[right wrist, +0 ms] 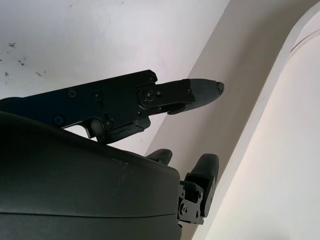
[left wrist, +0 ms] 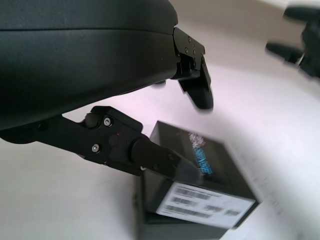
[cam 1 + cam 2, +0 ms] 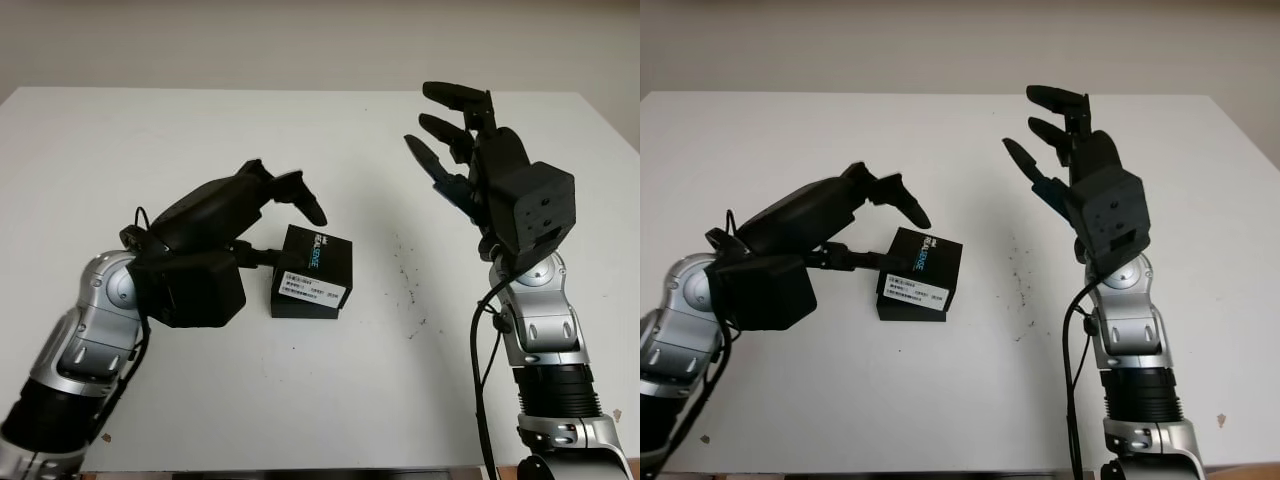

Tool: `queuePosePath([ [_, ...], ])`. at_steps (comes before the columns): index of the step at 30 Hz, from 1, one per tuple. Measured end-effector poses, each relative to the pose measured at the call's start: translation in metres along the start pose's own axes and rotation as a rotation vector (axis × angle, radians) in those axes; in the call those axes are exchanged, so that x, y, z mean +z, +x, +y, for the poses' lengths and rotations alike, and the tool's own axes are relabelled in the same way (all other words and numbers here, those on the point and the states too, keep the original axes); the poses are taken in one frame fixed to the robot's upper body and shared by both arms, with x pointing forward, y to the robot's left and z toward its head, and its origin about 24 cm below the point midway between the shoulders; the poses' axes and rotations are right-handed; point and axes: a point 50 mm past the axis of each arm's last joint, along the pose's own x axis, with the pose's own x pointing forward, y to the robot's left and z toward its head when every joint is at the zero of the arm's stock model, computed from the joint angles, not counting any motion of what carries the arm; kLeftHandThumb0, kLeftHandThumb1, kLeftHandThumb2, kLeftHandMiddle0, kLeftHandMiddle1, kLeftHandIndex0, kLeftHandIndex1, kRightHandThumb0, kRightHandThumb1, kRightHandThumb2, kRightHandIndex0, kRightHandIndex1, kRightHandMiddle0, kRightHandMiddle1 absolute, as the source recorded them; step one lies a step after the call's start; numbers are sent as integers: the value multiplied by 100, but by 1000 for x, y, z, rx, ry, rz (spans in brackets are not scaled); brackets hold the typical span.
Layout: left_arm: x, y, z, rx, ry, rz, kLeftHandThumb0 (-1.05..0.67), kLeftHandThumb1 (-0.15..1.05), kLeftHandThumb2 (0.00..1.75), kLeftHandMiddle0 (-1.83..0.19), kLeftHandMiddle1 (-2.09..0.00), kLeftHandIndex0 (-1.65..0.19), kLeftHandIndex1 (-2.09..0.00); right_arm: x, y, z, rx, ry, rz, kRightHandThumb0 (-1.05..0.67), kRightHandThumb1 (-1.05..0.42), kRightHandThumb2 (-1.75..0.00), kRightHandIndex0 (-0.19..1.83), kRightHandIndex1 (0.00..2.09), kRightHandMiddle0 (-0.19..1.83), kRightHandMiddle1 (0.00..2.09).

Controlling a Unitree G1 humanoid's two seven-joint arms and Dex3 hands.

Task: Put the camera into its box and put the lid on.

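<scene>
The not yet fully closed black cardboard camera box (image 3: 313, 272) with its white label sits on the white table (image 3: 330, 390) just right of my left hand (image 3: 225, 215), whose fingers arch wide over it, thumb touching its near side, while my open right hand (image 3: 470, 150) hangs well apart.

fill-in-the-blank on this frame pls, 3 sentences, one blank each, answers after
1. The black box sits on the ___ table.
2. The ___ hand is right at the box, one finger against its side.
3. The right hand is raised above the table, holding ___.

Answers: white; left; nothing
</scene>
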Motion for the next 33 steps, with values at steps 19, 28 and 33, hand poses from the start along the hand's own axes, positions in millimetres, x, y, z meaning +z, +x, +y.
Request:
queuePosePath([
  [19,35,44,29,-191,210,-41,-100,98,6,11,-6,18,-3,-2,0,2,7,3,12,-48,-105,-21,8,58,-17,100],
  [28,55,58,12,-294,418,-11,-105,104,15,-3,-10,7,-10,-2,0,5,4,12,15,-48,-105,-20,6,61,-17,101],
  [33,61,59,1,-370,527,38,-105,105,25,18,-80,7,-28,-2,0,6,3,16,15,-48,-105,-19,6,63,-17,100],
])
